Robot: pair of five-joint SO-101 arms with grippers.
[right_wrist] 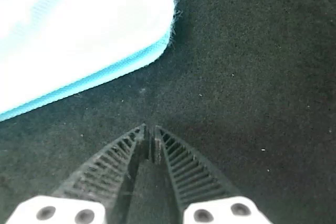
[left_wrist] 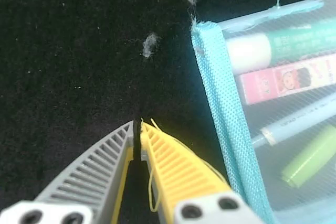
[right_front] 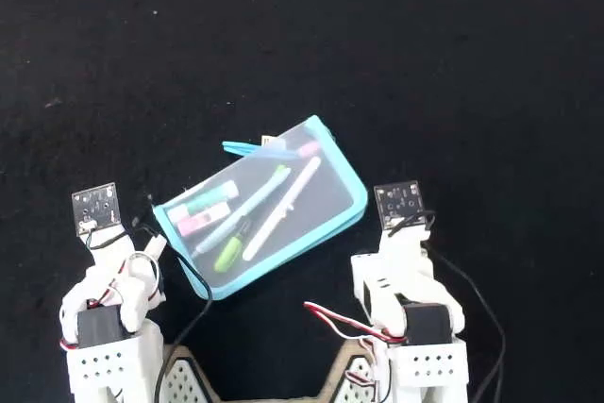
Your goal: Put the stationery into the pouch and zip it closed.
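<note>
Left gripper (left_wrist: pixel 137 128): I read its grey and yellow fingers as pressed together at the tips, with nothing between them. It sits low over the black table (right_front: pixel 453 92), just beside the near left end of the pouch (left_wrist: pixel 226 108).

Right gripper (right_wrist: pixel 151 132): its black ribbed fingers also meet at the tips and hold nothing. It sits over bare cloth, near a rounded corner of the pouch but apart from it.

The pouch lies flat and slantwise on the table between the two arms, its long axis running from near left to far right. It is a clear mesh-fronted case bound in a teal woven edging, and its contents show through the front panel.

From the left wrist view I count, side by side at the near end:
- a white stick with a green label (left_wrist: pixel 278 45)
- a pink printed eraser-like bar (left_wrist: pixel 289 80)
- a pale blue pen (left_wrist: pixel 299 124)
- a lime-green marker (left_wrist: pixel 312 156)

From the high view, a long white pen (right_front: pixel 283 200) lies along the pouch's length. A blue strip (right_front: pixel 250 148) juts out at the far edge (pen or zip tab, I cannot tell which). I cannot tell whether the zip is drawn.
</note>
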